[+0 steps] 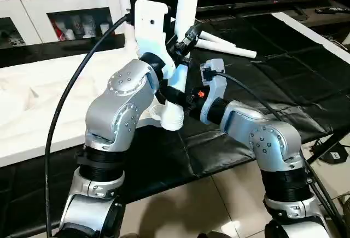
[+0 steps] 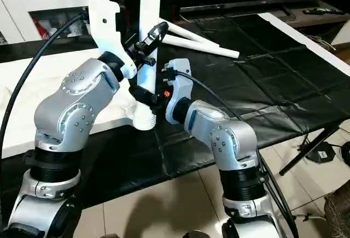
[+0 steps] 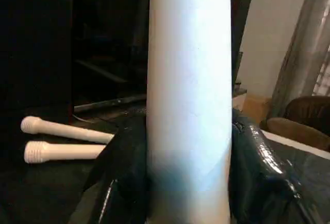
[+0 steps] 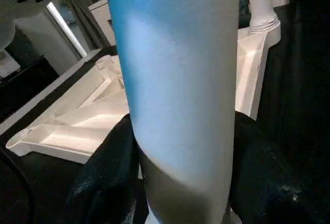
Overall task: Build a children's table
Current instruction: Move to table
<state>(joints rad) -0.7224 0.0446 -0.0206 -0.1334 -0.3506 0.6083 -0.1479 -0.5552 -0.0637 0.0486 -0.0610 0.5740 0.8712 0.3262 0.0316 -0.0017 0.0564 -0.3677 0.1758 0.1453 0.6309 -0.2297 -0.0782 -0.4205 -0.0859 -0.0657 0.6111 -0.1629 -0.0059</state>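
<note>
Both silver forearms fill the foreground, elbows low, wrists bent up and inward toward one upright white leg at the near corner of the table top. Left arm is the bulkier shape in the head view, its forearm rising steeply, white wrist camera block on top; left hand pinches the leg, glossy black fingers pressed to both sides of the tube in the left wrist view. Right arm comes in lower from the right side, forearm nearly level, wrist turned in; right hand also clamps the same leg, lower down near its base, dark fingers on either side in the right wrist view.

Table top lies upside down, ribbed underside up, on the black-covered bench, to the robot's left. Held leg stands vertical beside the corner socket. Second leg stands upright in another corner socket, seen in the right wrist view. Two loose legs lie side by side on the black cover beyond the hands, threaded ends close together. White cabinet with glass doors sits behind the bench.
</note>
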